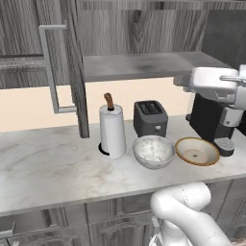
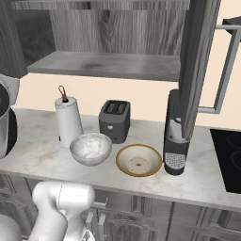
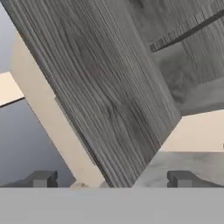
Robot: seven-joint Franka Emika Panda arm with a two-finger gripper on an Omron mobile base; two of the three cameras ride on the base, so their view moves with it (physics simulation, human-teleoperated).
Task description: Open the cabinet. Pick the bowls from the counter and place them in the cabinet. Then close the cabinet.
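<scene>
The cabinet stands open: its left door (image 1: 72, 57) with a long bar handle (image 1: 48, 67) is swung out, and its grey shelf (image 1: 144, 65) is bare. The right door (image 2: 197, 61) is swung out too. On the counter (image 1: 48, 168) sit the speckled grey-white bowl (image 1: 153, 151) (image 2: 91, 148) and, to its right, the tan bowl (image 1: 197, 150) (image 2: 139, 160). My gripper (image 3: 111, 179) is open and holds nothing, its tips wide apart. It faces a wood-grain door panel (image 3: 100, 87) from close up. My white hand (image 1: 214, 84) hovers by the shelf's right end.
A paper towel roll (image 1: 112, 129) and a dark toaster (image 1: 150, 117) stand behind the bowls. A black coffee machine (image 2: 175, 136) stands right of the tan bowl, under the right door. A black cooktop (image 2: 228, 155) lies at the far right.
</scene>
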